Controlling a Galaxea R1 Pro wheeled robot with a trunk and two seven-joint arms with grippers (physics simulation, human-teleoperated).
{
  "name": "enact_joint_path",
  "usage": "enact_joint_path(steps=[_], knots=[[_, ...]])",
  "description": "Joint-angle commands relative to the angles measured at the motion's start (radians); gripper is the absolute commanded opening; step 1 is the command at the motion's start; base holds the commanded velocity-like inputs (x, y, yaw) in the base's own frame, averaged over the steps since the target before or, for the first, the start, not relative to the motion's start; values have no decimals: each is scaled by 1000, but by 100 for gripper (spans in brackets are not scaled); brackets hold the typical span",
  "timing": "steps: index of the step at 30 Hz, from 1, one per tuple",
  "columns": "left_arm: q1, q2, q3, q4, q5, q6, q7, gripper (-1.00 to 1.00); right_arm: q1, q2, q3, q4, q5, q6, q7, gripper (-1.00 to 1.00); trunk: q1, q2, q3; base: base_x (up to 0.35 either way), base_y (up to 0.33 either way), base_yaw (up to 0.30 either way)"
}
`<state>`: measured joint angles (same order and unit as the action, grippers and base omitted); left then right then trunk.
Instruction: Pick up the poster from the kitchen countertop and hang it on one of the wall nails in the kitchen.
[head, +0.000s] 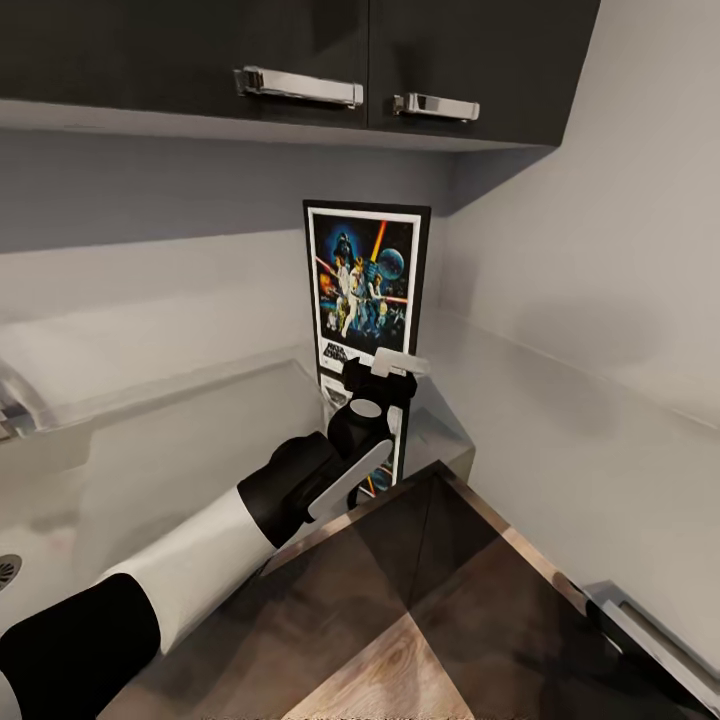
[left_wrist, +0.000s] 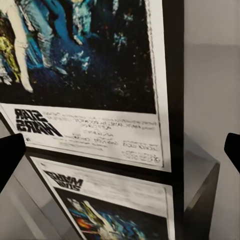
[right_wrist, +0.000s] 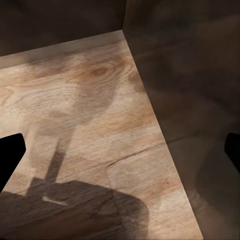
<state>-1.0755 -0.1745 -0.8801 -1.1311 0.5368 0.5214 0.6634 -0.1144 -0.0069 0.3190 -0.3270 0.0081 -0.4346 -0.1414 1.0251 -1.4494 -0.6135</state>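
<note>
1. Pale grey kitchen countertop (head: 180, 440) runs into a corner under dark wall cabinets (head: 300, 50) with chrome handles (head: 298, 87); wood-grain floor (head: 380, 660) lies below.
2. At the corner, about 12 o'clock in the head view, the poster (head: 362, 285) stands upright on the worktop against the wall, mirrored in the gloss.
3. Its lower part is hidden in the head view behind the left gripper (head: 385, 375); a sink drain (head: 8, 570) is cut off at 8 o'clock.
4. The left wrist view shows the poster's (left_wrist: 90, 75) credits strip and reflection close up, with dark fingertips (left_wrist: 10, 157) at either edge: jaws spread wide, holding nothing.
5. The right wrist view shows floor (right_wrist: 90, 115) beside a dark cabinet side (right_wrist: 190, 75); the right gripper's fingertips (right_wrist: 10, 155) sit at the edges, jaws spread, empty.
</note>
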Motion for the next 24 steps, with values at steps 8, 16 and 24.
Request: enact_joint_path(steps=[8,16,24], knots=[[-1,0,-2,-27,8,3,10,100,-1,-1,7,0,1,-1,-9,100,0,-1,-14,0,0,0],[-1,0,7,-71,9,3,10,100,-1,-1,7,0,1,-2,-9,100,0,-1,-25,0,0,0],[-1,0,78,-138,9,19,8,100,-1,-1,6,0,1,-3,-9,100,0,-1,-28,0,0,0]])
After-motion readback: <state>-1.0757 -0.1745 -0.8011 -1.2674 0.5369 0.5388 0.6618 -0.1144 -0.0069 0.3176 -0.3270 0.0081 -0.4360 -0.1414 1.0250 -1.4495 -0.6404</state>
